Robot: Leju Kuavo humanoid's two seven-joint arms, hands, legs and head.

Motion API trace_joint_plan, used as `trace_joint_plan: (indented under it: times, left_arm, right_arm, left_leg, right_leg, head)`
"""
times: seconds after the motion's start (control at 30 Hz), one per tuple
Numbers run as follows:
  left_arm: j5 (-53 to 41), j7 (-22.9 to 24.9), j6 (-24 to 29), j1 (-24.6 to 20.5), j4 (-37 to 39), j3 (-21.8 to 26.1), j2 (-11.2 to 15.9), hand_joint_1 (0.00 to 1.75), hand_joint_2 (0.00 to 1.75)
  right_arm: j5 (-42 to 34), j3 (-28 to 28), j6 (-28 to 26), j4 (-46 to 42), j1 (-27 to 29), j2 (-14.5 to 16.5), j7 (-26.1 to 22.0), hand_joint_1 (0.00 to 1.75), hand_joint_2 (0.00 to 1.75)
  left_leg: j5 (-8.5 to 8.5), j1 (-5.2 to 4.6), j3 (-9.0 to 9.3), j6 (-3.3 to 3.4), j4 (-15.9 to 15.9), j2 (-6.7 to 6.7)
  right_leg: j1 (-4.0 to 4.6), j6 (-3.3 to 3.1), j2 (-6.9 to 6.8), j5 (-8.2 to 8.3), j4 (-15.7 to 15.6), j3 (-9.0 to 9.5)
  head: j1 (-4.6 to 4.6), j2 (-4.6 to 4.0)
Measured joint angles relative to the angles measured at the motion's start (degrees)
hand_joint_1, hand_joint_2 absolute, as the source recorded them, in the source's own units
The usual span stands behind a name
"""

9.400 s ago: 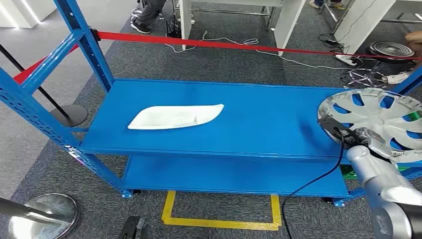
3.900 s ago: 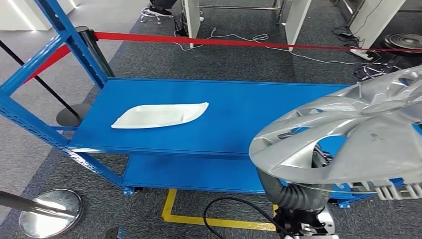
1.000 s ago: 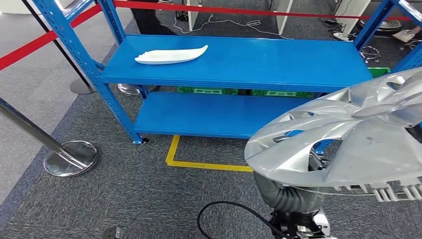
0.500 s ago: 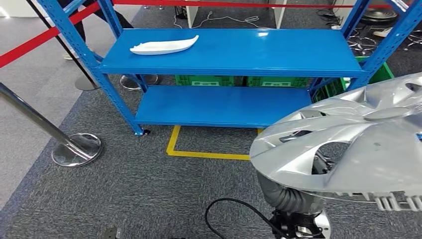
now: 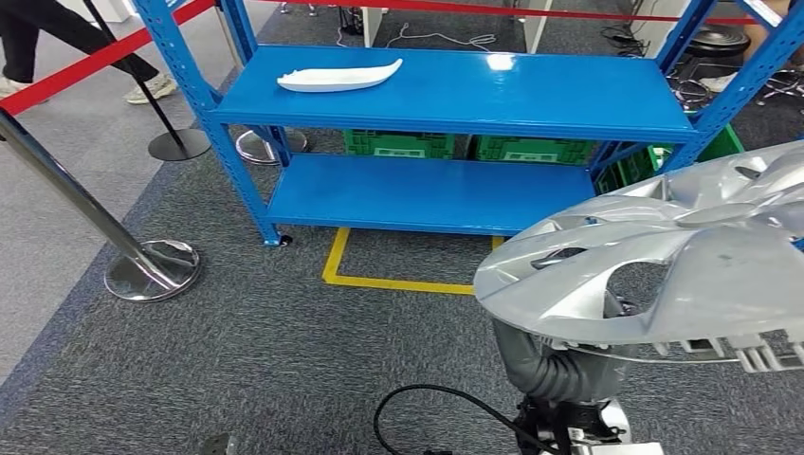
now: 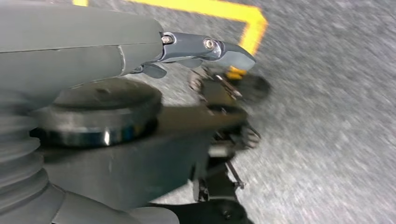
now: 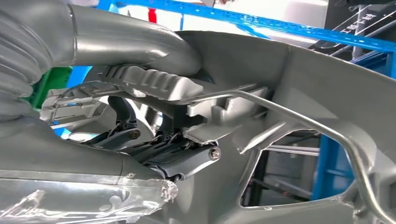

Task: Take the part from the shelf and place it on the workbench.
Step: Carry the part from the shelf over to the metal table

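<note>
A silver hubcap (image 5: 664, 265) is held by the right robot hand (image 7: 159, 144), whose dark fingers (image 7: 187, 156) are seen in the right wrist view clamped against the ribbed inner rim of the part. The hubcap is carried tilted above the grey carpet, directly over the right robot hand and its silver arm, well apart from the blue shelf (image 5: 455, 90) that stands beyond it. A white curved part (image 5: 339, 76) lies on the shelf's upper level, far ahead of the right robot hand and toward the left. Green crates (image 5: 398, 144) are seen behind the lower level, and a yellow floor marking (image 5: 379, 281) lies between the shelf and the held hubcap. The left robot hand (image 6: 187, 51) hangs above the carpet; its fingers are spread open, though the view is blurred.
</note>
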Motion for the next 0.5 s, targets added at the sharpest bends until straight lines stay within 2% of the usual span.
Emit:
trace_joint_plan:
  times: [0.07,0.1,0.13,0.23,0.3,0.33,0.4,0.43,0.47,0.5]
  left_arm:
    - [-0.2,0.9,0.9,0.0,0.0,0.0,0.0,0.0,1.75]
    - [-0.2,1.1,1.1,0.0,0.0,0.0,-0.1,0.0,1.75]
    - [-0.2,1.3,1.1,0.0,0.0,0.0,-0.1,0.0,1.75]
    - [-0.2,1.6,1.0,-0.1,0.0,0.0,-0.1,0.0,1.75]
    - [-0.3,1.7,1.2,-0.1,0.0,0.0,0.0,0.0,1.75]
    - [-0.5,1.7,1.5,-0.1,0.0,0.0,0.0,0.0,1.75]
    - [-0.8,1.7,2.3,0.0,0.0,0.0,0.0,0.0,1.75]
    - [-1.0,1.6,2.6,0.0,0.0,0.0,0.0,0.0,1.75]
    - [-1.1,1.6,2.8,0.1,0.0,0.0,0.0,0.0,1.75]
    - [-1.2,1.6,3.0,0.1,0.0,0.0,0.0,0.0,1.75]
  right_arm:
    - [-0.6,0.0,0.9,0.0,-0.2,0.0,0.2,1.75,1.75]
    - [-0.7,0.0,1.1,0.0,-0.3,0.0,0.1,1.75,1.75]
    - [-0.7,0.0,1.2,0.0,-0.4,0.1,0.0,1.75,1.75]
    - [-0.6,0.0,1.3,0.0,-0.6,0.4,-0.1,1.75,1.75]
    - [-0.6,0.0,0.7,0.0,-0.7,0.6,-0.4,1.75,1.75]
    - [-0.6,0.0,0.2,0.0,-0.8,0.8,-0.6,1.75,1.75]
    - [-0.5,0.0,-1.0,-0.2,-0.7,1.1,-1.2,1.75,1.75]
    - [-0.4,0.0,-1.6,-0.3,-0.6,1.2,-1.4,1.75,1.75]
    - [-0.3,0.0,-2.0,-0.3,-0.5,1.2,-1.5,1.75,1.75]
    - [-0.1,0.0,-2.4,-0.4,-0.4,1.2,-1.6,1.75,1.75]
  left_leg:
    - [0.19,-0.15,-0.32,-0.21,0.3,-0.05]
    - [0.23,-0.26,-0.51,-0.38,0.5,-0.06]
    - [0.32,-0.31,-0.75,-0.62,0.7,-0.05]
    - [0.57,-0.19,-1.38,-1.5,1.0,-0.04]
    - [-1.08,-0.07,-2.46,-2.26,3.1,-0.08]
    - [-2.89,0.08,-3.78,-2.67,5.9,-0.1]
    - [-6.71,0.44,-7.31,-3.27,13.5,-0.09]
    - [-7.57,0.6,-8.59,-3.42,16.3,-0.09]
    - [-7.25,0.73,-8.95,-3.5,17.2,-0.09]
    - [-5.94,0.85,-8.31,-3.53,16.0,-0.09]
  right_leg:
    - [0.16,-0.47,-0.05,2.43,-8.2,5.53]
    - [0.25,-0.72,-0.06,3.05,-11.5,7.56]
    - [0.35,-0.96,-0.04,3.21,-13.4,8.62]
    - [0.47,-1.73,0.06,3.47,-14.0,8.37]
    - [0.24,-2.28,-0.03,3.87,-14.2,8.12]
    - [0.15,-2.47,-0.08,4.04,-14.3,7.96]
    - [0.14,-2.61,-0.12,4.31,-14.3,7.49]
    - [0.12,-2.6,-0.11,4.43,-14.3,7.29]
    - [0.09,-2.53,-0.09,4.54,-14.3,7.16]
    - [0.04,-2.43,-0.05,4.64,-14.2,7.09]
  head:
    - [0.01,0.0]
    - [-0.03,0.0]
    - [-0.05,0.0]
    - [-0.07,0.0]
    - [-0.26,0.0]
    - [-0.38,0.0]
    - [-0.62,0.0]
    - [-0.64,0.0]
    - [-0.66,0.0]
    - [-0.65,0.0]
